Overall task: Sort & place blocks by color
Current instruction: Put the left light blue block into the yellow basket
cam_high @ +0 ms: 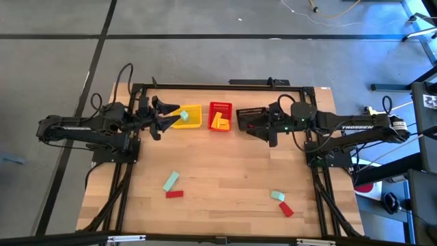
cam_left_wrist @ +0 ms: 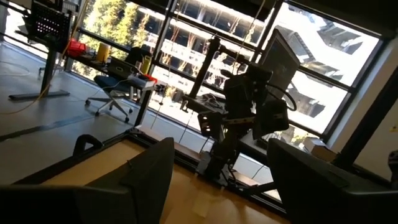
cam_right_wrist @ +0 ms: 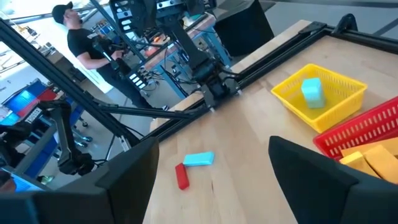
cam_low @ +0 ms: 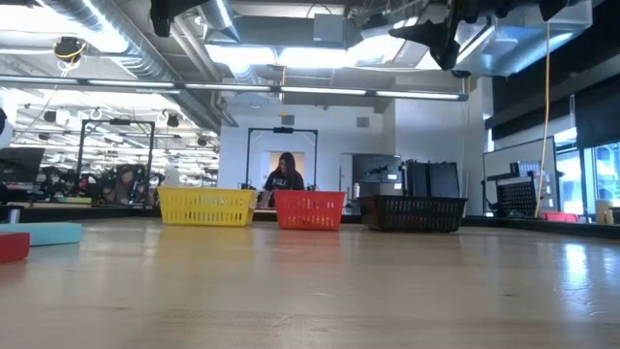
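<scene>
Four blocks lie flat on the table's near part: a teal block (cam_high: 171, 181) beside a red block (cam_high: 175, 194) at near left, another teal block (cam_high: 277, 195) beside a red block (cam_high: 286, 208) at near right. One teal block (cam_right_wrist: 312, 92) lies in the yellow basket (cam_high: 191, 116), and yellow blocks (cam_high: 220, 121) lie in the red basket (cam_high: 220, 109). My left gripper (cam_high: 162, 116) hovers open just left of the yellow basket. My right gripper (cam_high: 262, 127) hovers open at the black basket (cam_high: 250, 113). Both are empty in their wrist views (cam_left_wrist: 221, 146) (cam_right_wrist: 214, 146).
The three mesh baskets stand in a row along the table's far edge, yellow, red, black from left to right. A dark metal frame (cam_high: 225, 87) borders the table. Bare wood lies between the baskets and the near blocks. A person (cam_right_wrist: 81, 43) stands beyond the table's left side.
</scene>
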Motion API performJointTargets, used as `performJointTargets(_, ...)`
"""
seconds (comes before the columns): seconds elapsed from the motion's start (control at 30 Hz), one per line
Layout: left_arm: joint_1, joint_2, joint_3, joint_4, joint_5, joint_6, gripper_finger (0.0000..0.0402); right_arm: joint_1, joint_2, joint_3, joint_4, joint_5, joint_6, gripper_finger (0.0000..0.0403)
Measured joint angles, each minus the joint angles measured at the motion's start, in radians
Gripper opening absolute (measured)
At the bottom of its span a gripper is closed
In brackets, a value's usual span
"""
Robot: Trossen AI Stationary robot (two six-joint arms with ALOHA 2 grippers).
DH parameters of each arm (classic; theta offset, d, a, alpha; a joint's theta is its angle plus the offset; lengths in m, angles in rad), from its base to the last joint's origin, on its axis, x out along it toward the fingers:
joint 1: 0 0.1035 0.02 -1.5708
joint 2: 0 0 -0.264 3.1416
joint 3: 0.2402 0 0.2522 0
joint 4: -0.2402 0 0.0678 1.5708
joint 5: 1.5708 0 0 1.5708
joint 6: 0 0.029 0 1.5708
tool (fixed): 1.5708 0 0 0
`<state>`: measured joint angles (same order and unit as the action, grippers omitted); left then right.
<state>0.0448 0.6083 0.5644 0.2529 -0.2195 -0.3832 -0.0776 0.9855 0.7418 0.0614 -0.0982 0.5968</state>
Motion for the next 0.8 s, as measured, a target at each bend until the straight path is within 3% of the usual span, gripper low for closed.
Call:
performJointTargets(0.23, -0.014, 0.000, 0.002, -0.063, 0.000, -0.034, 0.0250, 0.000, 0.000, 0.000, -0.003, 0.000, 0.001, 0.0304)
performJointTargets(0.4, -0.062, 0.065, 0.105, -0.416, 0.015, -0.190, 0.0250, 0.009, 0.000, 0.000, -0.017, 0.000, 0.021, 0.0304)
performJointTargets(0.6, -0.186, 0.261, 0.288, -0.909, 0.027, -0.439, 0.0250, 0.009, 0.000, 0.000, -0.039, 0.001, 0.002, 0.0304)
performJointTargets(0.8, -0.370, 0.474, 0.343, -1.087, 0.055, -0.799, 0.0249, 0.009, 0.000, 0.000, -0.040, 0.001, -0.003, 0.0304)
